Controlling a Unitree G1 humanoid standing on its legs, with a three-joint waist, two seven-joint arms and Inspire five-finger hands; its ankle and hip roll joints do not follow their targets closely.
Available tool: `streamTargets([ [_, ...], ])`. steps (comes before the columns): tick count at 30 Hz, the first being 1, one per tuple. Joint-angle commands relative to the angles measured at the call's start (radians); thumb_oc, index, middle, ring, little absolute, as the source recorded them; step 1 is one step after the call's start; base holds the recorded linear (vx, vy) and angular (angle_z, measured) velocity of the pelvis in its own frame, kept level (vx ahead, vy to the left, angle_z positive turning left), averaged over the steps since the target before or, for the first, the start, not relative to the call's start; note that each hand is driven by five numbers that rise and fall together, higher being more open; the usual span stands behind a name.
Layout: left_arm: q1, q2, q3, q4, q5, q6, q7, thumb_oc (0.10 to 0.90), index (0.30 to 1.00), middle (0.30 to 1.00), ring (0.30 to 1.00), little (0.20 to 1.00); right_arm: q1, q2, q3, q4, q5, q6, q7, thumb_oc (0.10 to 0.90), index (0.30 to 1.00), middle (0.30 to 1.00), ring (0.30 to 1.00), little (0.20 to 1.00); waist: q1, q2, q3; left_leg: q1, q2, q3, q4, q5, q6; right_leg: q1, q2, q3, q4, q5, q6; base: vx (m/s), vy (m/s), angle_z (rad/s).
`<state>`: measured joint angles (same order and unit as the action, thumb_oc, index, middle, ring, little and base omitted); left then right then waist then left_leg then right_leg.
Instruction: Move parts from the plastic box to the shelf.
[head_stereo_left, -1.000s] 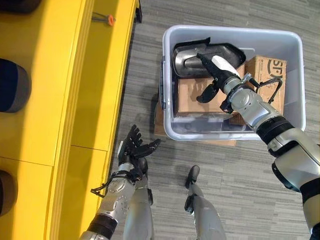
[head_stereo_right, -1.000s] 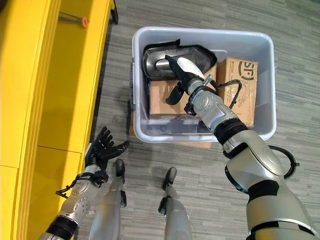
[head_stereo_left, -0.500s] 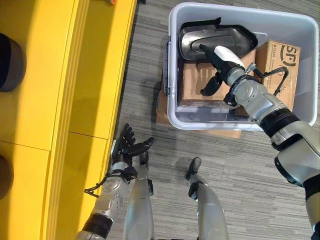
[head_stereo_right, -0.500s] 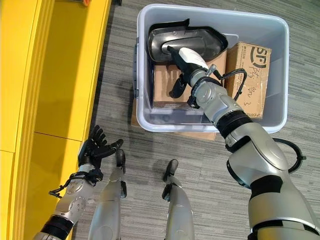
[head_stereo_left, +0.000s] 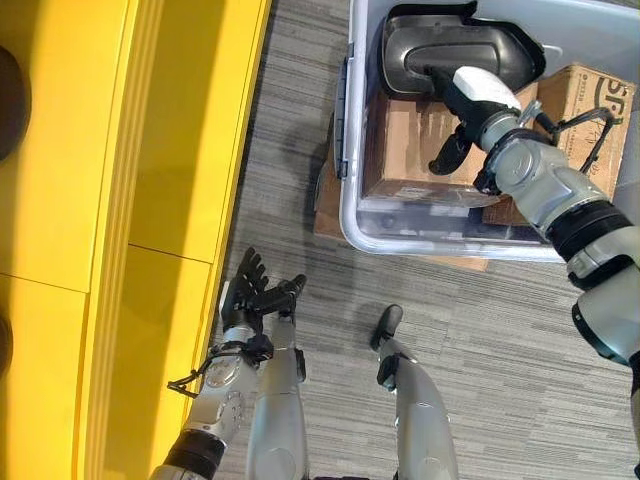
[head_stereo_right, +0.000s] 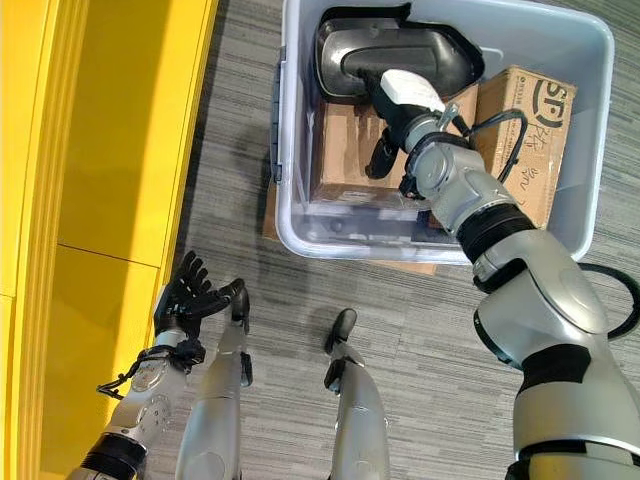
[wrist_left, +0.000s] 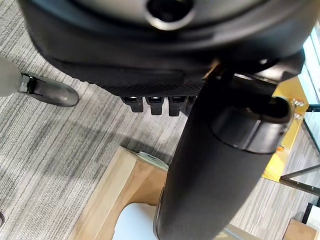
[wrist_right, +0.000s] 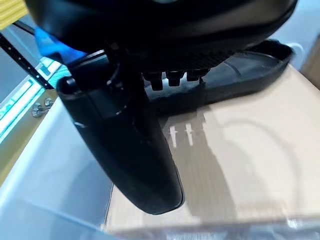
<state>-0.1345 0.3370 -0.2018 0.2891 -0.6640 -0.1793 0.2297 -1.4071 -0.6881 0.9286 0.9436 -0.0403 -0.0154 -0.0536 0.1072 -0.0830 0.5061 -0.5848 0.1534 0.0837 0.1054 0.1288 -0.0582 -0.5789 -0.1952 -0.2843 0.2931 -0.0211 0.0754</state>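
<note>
The grey plastic box (head_stereo_left: 346, 150) stands on the floor at the upper right. Inside it a dark moulded part (head_stereo_left: 415, 55) lies at the far end, on top of a cardboard box (head_stereo_left: 400, 140). My right hand (head_stereo_left: 478, 95) reaches into the box, open. Its straight fingers rest at the dark part (wrist_right: 250, 65) and its thumb (wrist_right: 135, 145) hangs over the cardboard (wrist_right: 240, 150). My left hand (head_stereo_left: 252, 298) hovers low beside the yellow shelf (head_stereo_left: 110, 150), open with fingers spread and nothing in it.
A second cardboard box (head_stereo_left: 592, 100) stands in the plastic box's right end. A cardboard box (head_stereo_left: 328, 205) lies under the plastic box. Dark rounded items (head_stereo_left: 6, 100) sit on the shelf at the far left. Grey carpet lies between shelf and box.
The whole picture has shifted, so the camera moved. My right hand stays at the dark part in the box. My left hand stays open by the shelf.
</note>
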Motion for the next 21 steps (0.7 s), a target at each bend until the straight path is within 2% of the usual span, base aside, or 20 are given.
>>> streamTargets([
  [1,0.03,0.035,0.029,-0.161,-0.021,-0.082,0.002,0.9,1.0,1.0,1.0,1.0,-0.225,-0.113,0.07,-0.018,-0.028,-0.018,-0.04,0.9,1.0,1.0,1.0,1.0,0.006,-0.037,0.014,0.04,0.019,0.0,0.14,-0.16,-0.035,0.125,0.0,0.012,-0.047,0.023,0.072,0.02,0.009,0.04],
  [20,0.044,0.049,0.037,-0.174,-0.027,-0.091,0.01,0.9,1.0,1.0,1.0,1.0,-0.315,-0.129,0.143,-0.001,-0.042,-0.014,-0.038,0.9,1.0,1.0,1.0,1.0,0.004,-0.037,0.014,-0.023,0.012,-0.019,0.144,-0.164,-0.028,0.055,0.001,0.017,-0.026,0.017,0.075,0.01,0.0,0.0],
  [21,0.047,0.05,0.038,-0.174,-0.027,-0.09,0.009,0.9,1.0,1.0,1.0,1.0,-0.317,-0.132,0.15,0.004,-0.045,-0.013,-0.035,0.9,1.0,1.0,1.0,1.0,0.005,-0.035,0.014,-0.01,0.014,-0.027,0.145,-0.19,-0.035,0.064,0.004,0.024,-0.017,-0.005,0.083,0.09,-0.011,0.02],
])
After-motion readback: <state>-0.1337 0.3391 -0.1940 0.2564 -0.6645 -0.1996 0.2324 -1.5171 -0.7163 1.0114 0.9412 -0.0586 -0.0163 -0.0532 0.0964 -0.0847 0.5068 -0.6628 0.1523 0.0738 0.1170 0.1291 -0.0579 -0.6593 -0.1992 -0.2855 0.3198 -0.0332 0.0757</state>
